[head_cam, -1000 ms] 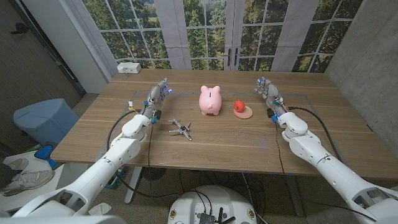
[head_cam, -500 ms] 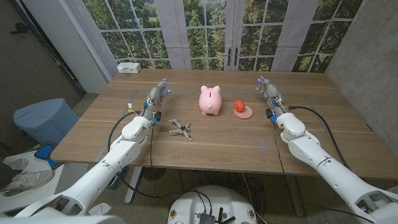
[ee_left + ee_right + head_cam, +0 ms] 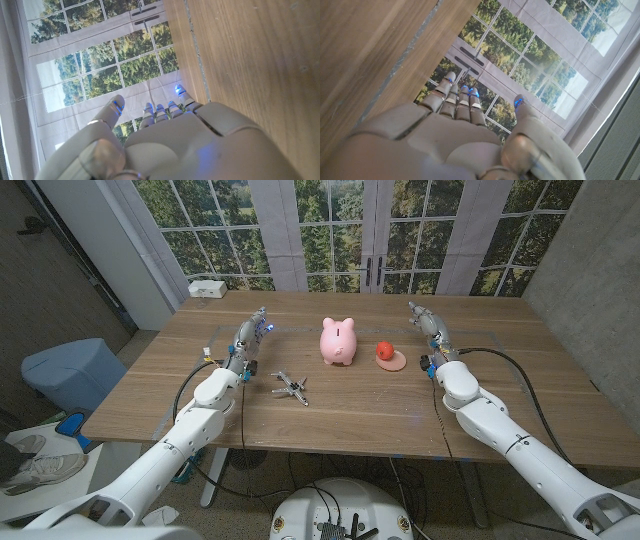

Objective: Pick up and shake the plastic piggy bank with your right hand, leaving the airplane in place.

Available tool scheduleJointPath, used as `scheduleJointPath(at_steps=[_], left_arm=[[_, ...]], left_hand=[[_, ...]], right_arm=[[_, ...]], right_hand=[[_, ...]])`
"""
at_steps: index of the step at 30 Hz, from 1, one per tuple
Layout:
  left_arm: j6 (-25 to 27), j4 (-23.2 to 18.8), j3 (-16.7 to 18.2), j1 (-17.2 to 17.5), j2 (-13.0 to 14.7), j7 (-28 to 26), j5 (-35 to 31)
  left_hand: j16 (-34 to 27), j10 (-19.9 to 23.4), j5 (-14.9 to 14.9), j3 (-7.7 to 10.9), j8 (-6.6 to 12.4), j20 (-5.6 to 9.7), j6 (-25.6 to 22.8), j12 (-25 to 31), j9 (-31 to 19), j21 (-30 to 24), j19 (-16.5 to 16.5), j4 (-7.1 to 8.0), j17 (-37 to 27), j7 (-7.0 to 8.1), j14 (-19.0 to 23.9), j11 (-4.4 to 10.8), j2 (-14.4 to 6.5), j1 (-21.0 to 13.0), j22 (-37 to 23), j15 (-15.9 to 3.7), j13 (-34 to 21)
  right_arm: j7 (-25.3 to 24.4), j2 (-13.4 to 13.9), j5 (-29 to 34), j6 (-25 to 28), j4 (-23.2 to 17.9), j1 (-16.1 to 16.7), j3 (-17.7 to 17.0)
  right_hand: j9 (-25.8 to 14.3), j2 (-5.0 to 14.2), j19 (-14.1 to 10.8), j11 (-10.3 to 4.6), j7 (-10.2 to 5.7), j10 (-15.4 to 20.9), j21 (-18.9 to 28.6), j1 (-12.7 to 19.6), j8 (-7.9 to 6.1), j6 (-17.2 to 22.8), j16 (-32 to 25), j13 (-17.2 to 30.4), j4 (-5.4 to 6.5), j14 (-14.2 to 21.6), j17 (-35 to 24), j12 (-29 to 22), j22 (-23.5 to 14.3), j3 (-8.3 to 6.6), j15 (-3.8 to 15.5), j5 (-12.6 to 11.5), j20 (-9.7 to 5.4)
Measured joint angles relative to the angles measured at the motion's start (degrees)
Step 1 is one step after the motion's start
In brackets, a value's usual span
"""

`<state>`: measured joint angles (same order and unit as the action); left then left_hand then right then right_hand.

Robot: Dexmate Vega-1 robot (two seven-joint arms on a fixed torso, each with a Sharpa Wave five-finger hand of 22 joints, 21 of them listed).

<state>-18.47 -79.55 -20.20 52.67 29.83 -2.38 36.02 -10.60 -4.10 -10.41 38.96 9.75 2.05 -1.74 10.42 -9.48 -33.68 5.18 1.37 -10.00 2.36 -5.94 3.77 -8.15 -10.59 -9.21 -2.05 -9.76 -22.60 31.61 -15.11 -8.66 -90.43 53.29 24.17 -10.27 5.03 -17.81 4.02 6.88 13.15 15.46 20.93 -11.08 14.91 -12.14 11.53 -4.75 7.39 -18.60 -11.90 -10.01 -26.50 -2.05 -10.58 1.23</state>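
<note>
A pink plastic piggy bank [image 3: 338, 341] stands upright at the middle of the wooden table [image 3: 350, 400], facing away from me. A small grey toy airplane [image 3: 291, 387] lies in front of it, toward my left. My right hand [image 3: 428, 327] stands to the right of the pig, apart from it, fingers stretched out and holding nothing. My left hand [image 3: 251, 333] stands to the left of the pig, also holding nothing. In the wrist views the right hand [image 3: 455, 145] and the left hand [image 3: 165, 145] show straight fingers pointing toward the windows.
A red ball on a pink dish [image 3: 389, 356] sits between the pig and my right hand. A white box [image 3: 207, 288] lies at the table's far left corner. A blue bin [image 3: 70, 370] stands on the floor to the left.
My right hand has shifted slightly left, toward the red ball and pig. The left hand, pig and airplane stay where they were.
</note>
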Motion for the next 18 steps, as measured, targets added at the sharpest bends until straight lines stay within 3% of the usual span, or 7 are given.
scheduleJointPath(at_steps=[10, 12, 18], left_arm=[[-0.86, 0.2, 0.26, 0.48, -0.05, 0.22, 0.16], [-1.0, 0.2, 0.26, 0.48, -0.05, 0.23, 0.17], [-1.28, 0.0, 0.54, 1.07, 0.07, 0.23, 0.22]], left_hand=[[0.0, 0.0, 0.0, 0.09, 0.22, -0.22, 0.0, 0.0, 0.0, 0.21, -0.22, -0.39, 0.15, 0.0, 0.0, 0.0, 0.0, 0.0, 0.0, 0.0, 0.0], [0.0, 0.0, 0.0, 0.09, 0.22, -0.3, 0.0, 0.0, 0.0, 0.21, -0.3, -0.39, 0.15, 0.0, 0.0, 0.0, 0.0, 0.0, 0.0, 0.0, 0.0], [0.0, 0.0, 0.0, 0.09, 0.22, 0.0, 0.0, 0.0, 0.01, 0.42, -0.61, -0.38, 0.14, 0.0, 0.0, 0.0, 0.0, 0.0, 0.01, 0.0, 0.01]], right_arm=[[-5.13, 0.68, 6.87, 8.45, -6.36, 0.58, 1.83], [-5.13, 0.78, 6.87, 8.45, -7.17, 0.59, 2.18], [-7.99, 1.12, 12.43, 15.29, -10.56, 0.61, 3.63]], right_hand=[[-0.29, -1.48, 0.33, 0.45, 0.37, -0.61, -0.65, 0.27, 0.0, -1.64, 0.0, 0.08, -2.06, -0.43, 0.26, 0.26, 0.0, 0.49, -0.42, 0.0, 0.73], [-0.29, -1.88, 0.33, 0.35, 0.38, -0.72, -0.65, 0.68, 0.0, -1.64, 0.0, 0.08, -2.05, -0.45, 0.26, 0.26, 0.0, 0.48, -0.4, 0.0, 0.73], [-0.28, -1.94, 0.33, 0.47, 0.28, -0.99, -0.85, 0.72, 0.0, -2.16, 0.0, 0.07, -2.71, -0.85, 0.26, 0.26, 0.01, 0.65, -0.4, -0.01, 0.73]])
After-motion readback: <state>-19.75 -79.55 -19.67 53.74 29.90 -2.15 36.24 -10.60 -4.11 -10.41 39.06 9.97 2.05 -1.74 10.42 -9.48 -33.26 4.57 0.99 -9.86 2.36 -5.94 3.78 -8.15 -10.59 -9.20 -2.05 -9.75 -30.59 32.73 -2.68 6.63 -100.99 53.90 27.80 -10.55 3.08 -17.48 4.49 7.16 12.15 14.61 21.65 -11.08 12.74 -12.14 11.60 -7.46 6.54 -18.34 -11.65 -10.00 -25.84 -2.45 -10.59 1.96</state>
